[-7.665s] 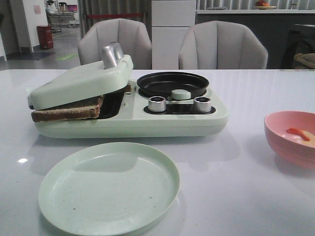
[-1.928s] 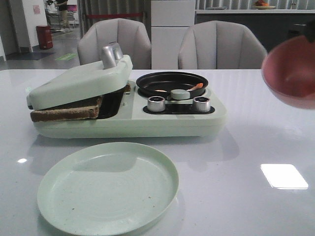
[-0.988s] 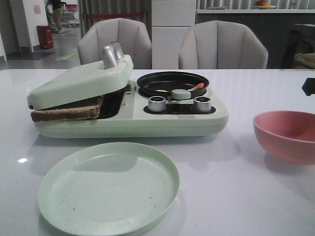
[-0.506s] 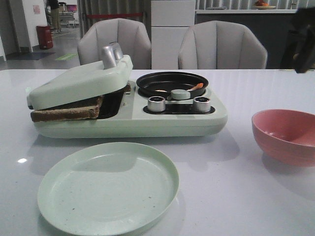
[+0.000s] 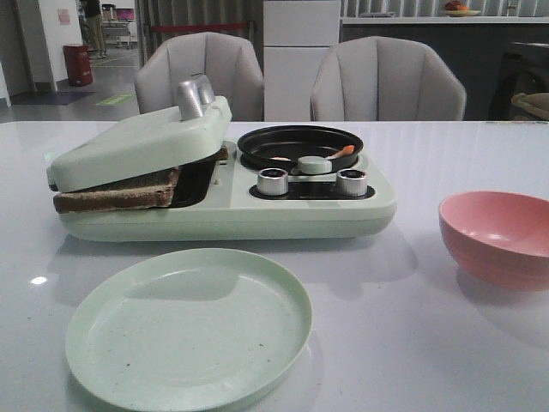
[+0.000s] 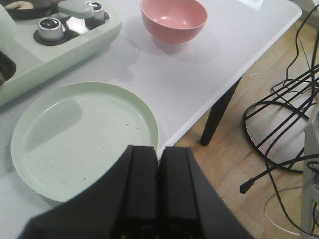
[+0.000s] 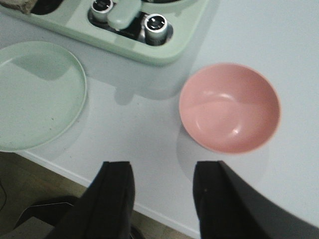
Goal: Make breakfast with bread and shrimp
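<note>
Bread: at the left of the front view, clamped in the pale green breakfast maker under its tilted lid; the brown crust edge runs left to right and sticks out on the left side.
Shrimp: an orange piece lying in the black round pan at the upper centre of the front view, near the pan's right rim.
Pink bowl: empty, standing on the tabletop at the right of the front view, well apart from the maker.
Green plate: empty, lower centre-left of the front view, in front of the maker.
Left end effector: fingers pressed together, holding nothing; it hangs over the tabletop's near edge just beside the plate.
Right end effector: fingers spread wide, holding nothing; it hangs above the near edge with the pink bowl ahead of it.
Deciding relation: the bread and its lid lie ahead of the left end effector, beyond the plate, in the far upper left corner of its view, so the left arm looks the nearer one for the lid; the shrimp's pan sits toward the right arm's side, just out of its frame at the top.
Likely next need: lift the lid before the bread can go to the plate.
</note>
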You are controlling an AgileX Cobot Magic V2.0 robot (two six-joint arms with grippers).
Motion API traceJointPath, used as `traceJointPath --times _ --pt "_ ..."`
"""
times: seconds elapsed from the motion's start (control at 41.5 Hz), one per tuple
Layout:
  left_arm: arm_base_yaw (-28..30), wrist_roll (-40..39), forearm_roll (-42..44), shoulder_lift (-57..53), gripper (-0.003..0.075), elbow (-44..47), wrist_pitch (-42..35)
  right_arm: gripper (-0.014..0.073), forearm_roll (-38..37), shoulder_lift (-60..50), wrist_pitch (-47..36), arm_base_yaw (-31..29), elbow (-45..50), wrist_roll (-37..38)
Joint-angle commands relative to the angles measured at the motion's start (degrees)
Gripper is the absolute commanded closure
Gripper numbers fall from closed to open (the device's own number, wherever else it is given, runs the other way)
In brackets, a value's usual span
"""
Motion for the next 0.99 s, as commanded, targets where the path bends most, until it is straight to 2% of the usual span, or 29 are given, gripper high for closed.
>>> traceJointPath --times 0.0,0.289,0.844,0.916,0.964 --pt "-0.3 0.0 -2.2 -0.2 0.0619 -1.8 -2.6 0.0216 -1.4 -7.5 -1.0 0.0 1.7 1.6" --pt "-0.3 0.0 -2.2 -0.2 0.0619 -1.8 -2.6 0.0216 -1.4 -22.6 3.2 0.0 9.2 1.5" --pt "-0.3 0.0 -1.8 -0.2 0.0619 -1.8 -4.6 0.0218 -1.4 -23.8 4.0 0.0 11.3 1.5" --pt "-0.3 -0.3 -1.8 -0.2 0.0619 -1.8 -5.8 0.0252 -1.4 -23.8 4.0 0.0 11.3 1.5" --pt "0.1 -1.9 -0.6 -0.2 0.0619 -1.8 -7.0 0.0326 -1.4 -23.8 4.0 0.0 11.3 1.5"
